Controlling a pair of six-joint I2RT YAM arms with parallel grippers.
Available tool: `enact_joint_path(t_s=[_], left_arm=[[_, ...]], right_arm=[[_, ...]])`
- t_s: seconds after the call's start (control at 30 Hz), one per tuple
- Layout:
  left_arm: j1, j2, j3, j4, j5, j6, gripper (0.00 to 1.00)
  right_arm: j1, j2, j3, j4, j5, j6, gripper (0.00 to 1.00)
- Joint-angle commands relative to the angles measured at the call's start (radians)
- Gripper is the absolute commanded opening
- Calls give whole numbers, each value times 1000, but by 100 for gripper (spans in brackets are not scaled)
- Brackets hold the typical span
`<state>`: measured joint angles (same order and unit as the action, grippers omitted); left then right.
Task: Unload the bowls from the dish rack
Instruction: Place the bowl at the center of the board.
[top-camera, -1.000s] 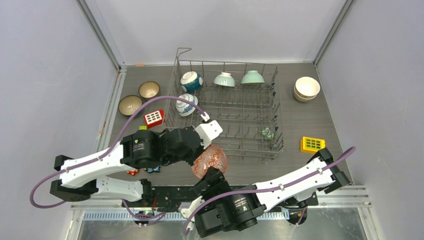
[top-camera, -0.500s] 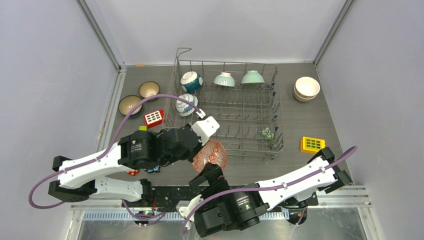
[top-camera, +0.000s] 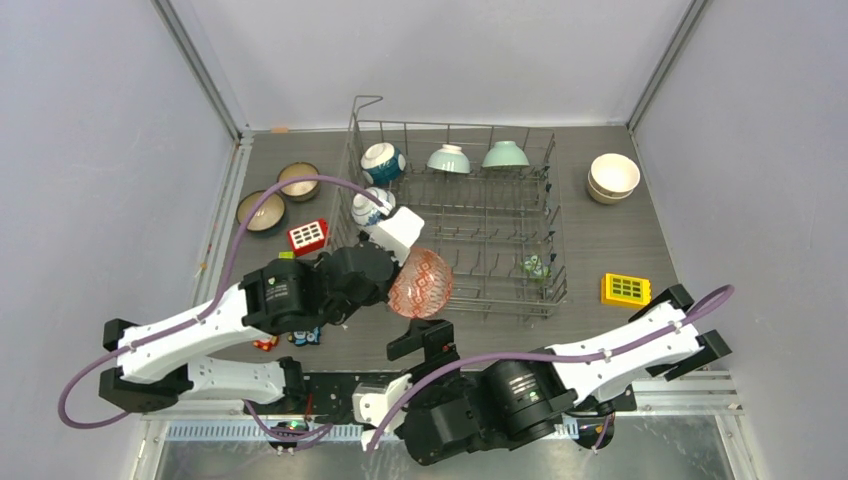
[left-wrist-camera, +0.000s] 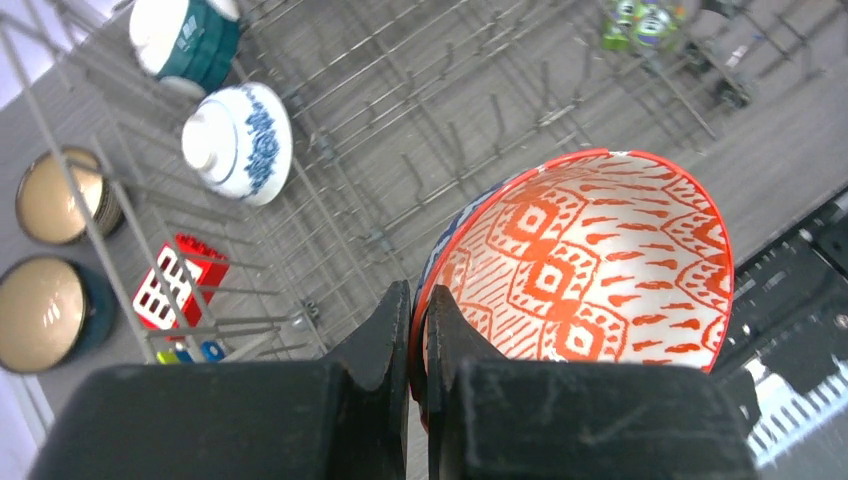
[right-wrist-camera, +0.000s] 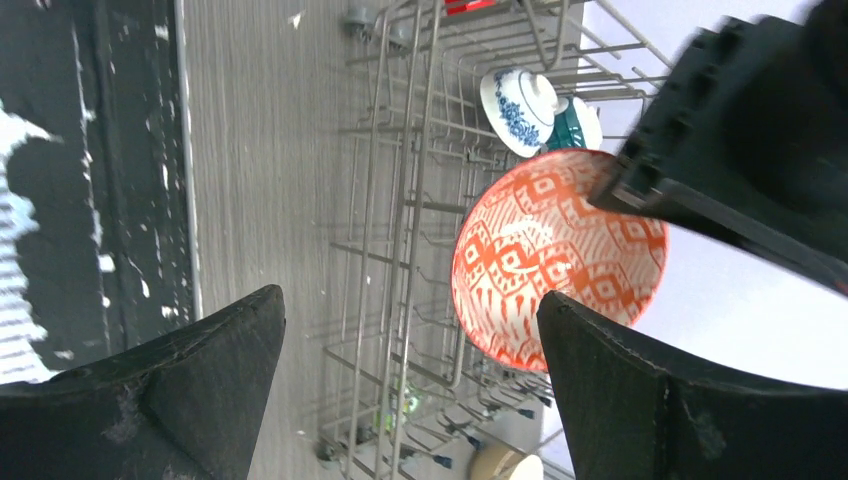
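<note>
Right gripper (top-camera: 424, 342): nearest to me; jaws spread wide with nothing between them; it faces the red bowl (left-wrist-camera: 590, 260) from the near side.
Left gripper (left-wrist-camera: 418, 310): clamped on the red bowl's rim, one finger inside and one outside; I carry it by its edge, off the tabletop (top-camera: 610, 240).
Bowl position: just beyond the right gripper, over the near-left corner of the dish rack (top-camera: 500, 240); tipped, its mouth turned up and toward the right arm.
Key relation: the left arm has it; bare tabletop lies left of the rack, so I judge a leftward carry and a levelling of the bowl before I let go.
In the rack: two blue-and-white bowls (top-camera: 382, 163) at its left side; two mint bowls (top-camera: 449, 159) along the far rail.
Out of the rack: two brown bowls (top-camera: 298, 180) far left; a cream stack (top-camera: 613, 177) far right.
Surface and room: grey wood-grain tabletop; pale walls close in on three sides.
</note>
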<state>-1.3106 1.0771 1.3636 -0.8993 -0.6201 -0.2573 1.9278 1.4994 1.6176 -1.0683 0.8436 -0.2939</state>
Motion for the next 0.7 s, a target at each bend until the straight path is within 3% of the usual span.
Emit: enact_joint_path(t_s=[0.0,0.17,0.43,0.67], left_arm=[[95,-58,-34,138,-57,-78,0],[200,-103,-69,191,-17,-130,0],[228,-141,-107,235,-105,-180,0],[230,-189,-135,230,-145,-201,0]], right_arm=[[6,-82,-4,175,18,28,100],[-2,-137,-74,392,32,-11,100],[-59,-205,-151,743,30,-84,100],[-212,-306,-180,853,-1,83,100]])
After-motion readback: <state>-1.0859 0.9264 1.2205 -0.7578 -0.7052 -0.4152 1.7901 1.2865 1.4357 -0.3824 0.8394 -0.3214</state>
